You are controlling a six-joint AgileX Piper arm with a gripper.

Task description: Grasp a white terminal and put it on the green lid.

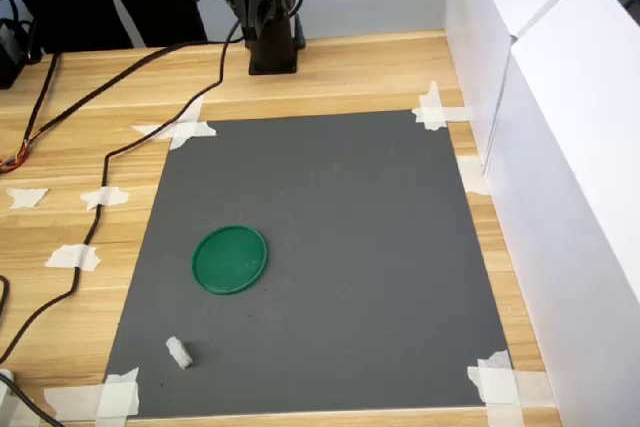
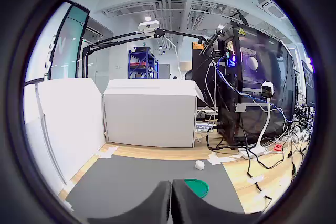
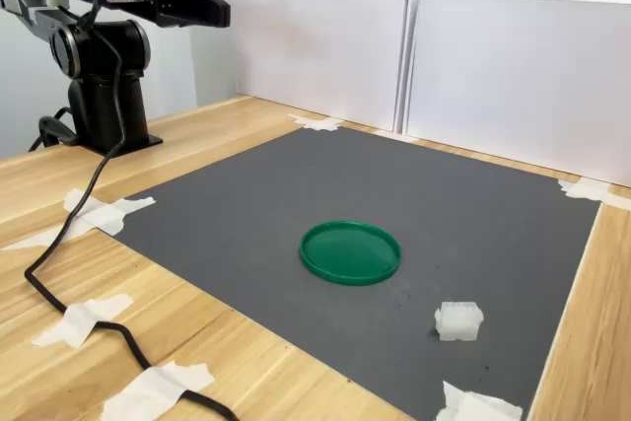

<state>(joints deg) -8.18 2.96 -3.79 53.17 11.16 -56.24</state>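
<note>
None of the task is done yet, as far as you can judge: the white terminal (image 1: 178, 352) lies alone on the grey mat (image 1: 350, 247), apart from the green lid (image 1: 230, 259), and nothing rests on the lid. In the first exterior view the terminal sits nearer the camera than the lid and slightly to the first exterior view's left of it; in the second exterior view it lies to the second exterior view's right of the lid (image 3: 351, 251) and closer to the mat's near edge.

The hand (image 3: 202, 7) hangs high above the surface, well away from the lid, close to the arm's black base (image 3: 104, 105). In the wrist view its two fingers (image 2: 157, 203) meet edge to edge with nothing between them, so read the hand as clenched and empty. Reaching, grasping, carrying and placing all remain.

The surface (image 1: 330, 72) is a light wooden top. The mat is fixed to it by white tape pieces (image 1: 432, 107) at the corners, and further scraps lie on the bare wood beyond the mat, on the side away from the lid's white panels (image 3: 493, 56). A black cable (image 1: 120, 147) trails from the arm's base along the wood. White panels wall two sides. In the wrist view you see, beyond the lid, an open workshop with a black equipment rack (image 2: 257, 87), loose wiring and a blue shelf (image 2: 143, 64).
</note>
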